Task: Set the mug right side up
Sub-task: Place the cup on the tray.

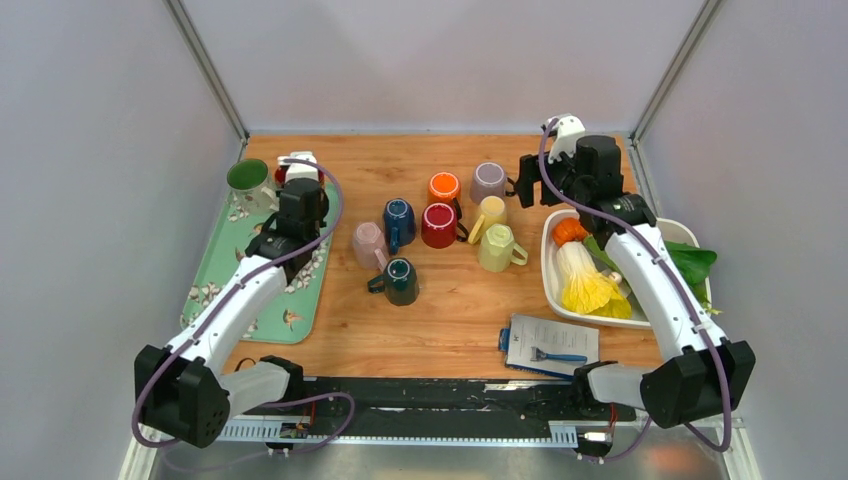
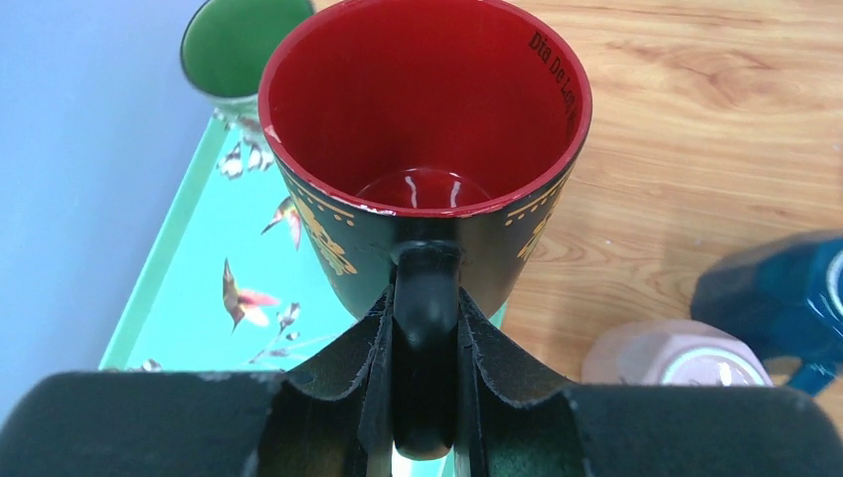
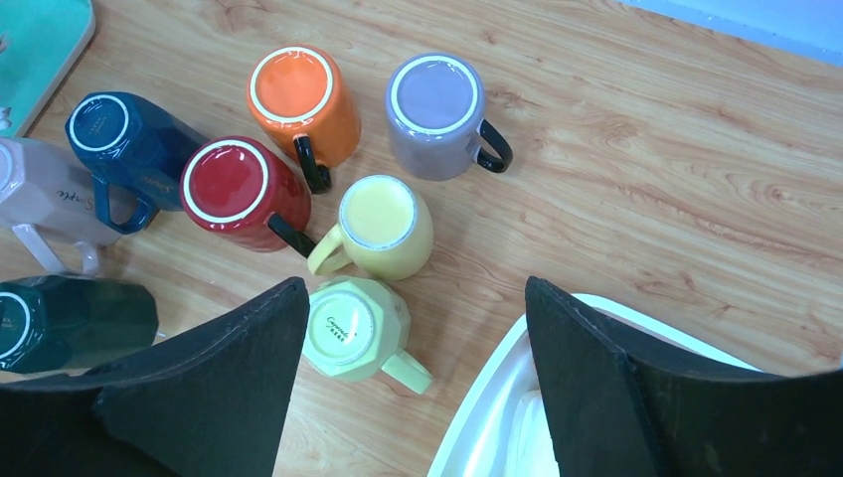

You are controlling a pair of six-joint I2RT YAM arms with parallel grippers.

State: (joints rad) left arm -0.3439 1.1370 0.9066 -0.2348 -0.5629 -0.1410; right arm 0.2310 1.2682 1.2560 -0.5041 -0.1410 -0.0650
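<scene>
Left gripper point(image 2: 425, 298) has its fingers clamped narrow on the black loop handle point(image 2: 425, 383) of the glossy black ceramic mug with red inside and gold print point(image 2: 427, 109). The mug is mouth-up, over the far end of the teal floral metal tray point(image 2: 194, 298) at the left of the wooden table point(image 1: 450, 320), just beside the upright green-inside mug point(image 2: 239, 40) at the tray's far left corner. Its base isn't touching the tray but hanging well above. Step looks like the placing: flip seems done, mug right side up but not released. Next move likely calls for lowering straight down until the base sits flat on the tray, clear of the green mug, then spreading the fingers and backing off the handle without tipping it. Right gripper point(image 3: 416, 286) has its fingers spread wide, holding nothing, hovering over the far right of the table above the cluster of mostly upside-down mugs.
</scene>
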